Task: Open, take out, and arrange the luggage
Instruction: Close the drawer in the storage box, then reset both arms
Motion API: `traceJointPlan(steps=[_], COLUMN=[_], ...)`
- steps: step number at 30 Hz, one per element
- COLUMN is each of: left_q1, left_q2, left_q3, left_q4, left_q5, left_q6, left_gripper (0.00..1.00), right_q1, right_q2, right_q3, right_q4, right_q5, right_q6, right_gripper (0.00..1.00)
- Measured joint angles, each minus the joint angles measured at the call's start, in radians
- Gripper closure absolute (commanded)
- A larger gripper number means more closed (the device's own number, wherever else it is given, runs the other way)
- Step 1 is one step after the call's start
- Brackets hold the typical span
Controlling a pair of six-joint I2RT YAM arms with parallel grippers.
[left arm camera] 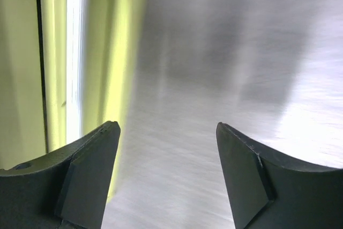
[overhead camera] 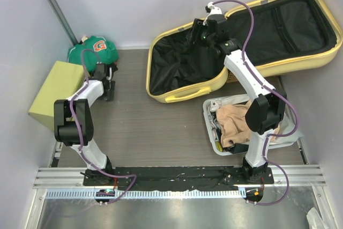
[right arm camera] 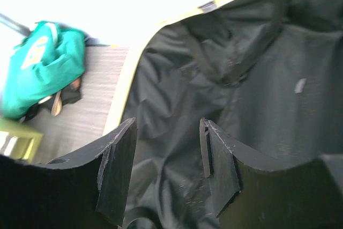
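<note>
Reaching with the right tool (right arm camera: 167, 126), jaws parted and empty, straight over the open luggage (overhead camera: 185, 96) lying slantwise across the far right of the tabletop (overhead camera: 161, 127), well apart from the left tool (left arm camera: 167, 130), likewise parted and empty, beside the yellow-green box (overhead camera: 56, 87).

Left tool (left arm camera: 166, 132) gapes wide; right tool (right arm camera: 167, 127) reaches forward, jaws parted.

Grey table (overhead camera: 155, 127) under open luggage (overhead camera: 171, 63), white bin (overhead camera: 207, 119), yellow-green box (overhead camera: 53, 92), perhaps a green garment (overhead camera: 94, 51).
</note>
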State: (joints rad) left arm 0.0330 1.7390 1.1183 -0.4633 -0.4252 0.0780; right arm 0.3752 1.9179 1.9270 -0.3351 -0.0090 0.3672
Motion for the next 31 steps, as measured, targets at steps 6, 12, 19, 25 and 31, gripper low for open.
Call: traceJointPlan(steps=[6, 12, 19, 25, 31], left_q1=[-0.211, -0.280, -0.262, -0.262, -0.262], left_q2=[-0.057, -0.110, -0.289, -0.336, -0.336], left_q3=[0.202, 0.472, 0.460, 0.442, 0.433], left_q4=[-0.021, -0.014, 0.064, 0.089, 0.087], left_q5=[0.082, 0.204, 0.268, 0.253, 0.240], left_q6=[-0.074, -0.187, -0.253, -0.280, -0.277], left_gripper=[0.19, 0.00, 0.00, 0.00, 0.00], right_q1=[-0.005, -0.003, 0.002, 0.002, 0.003], right_q2=[0.000, -0.136, -0.391, -0.408, -0.410], right_q3=[0.003, -0.205, -0.544, -0.604, -0.715], right_q4=[0.003, 0.162, 0.452, 0.566, 0.710], right_q5=[0.086, 0.208, 0.364, 0.423, 0.436], right_q6=[-0.035, -0.106, -0.230, -0.264, -0.276], right_gripper=[0.39, 0.25, 0.00, 0.00, 0.00])
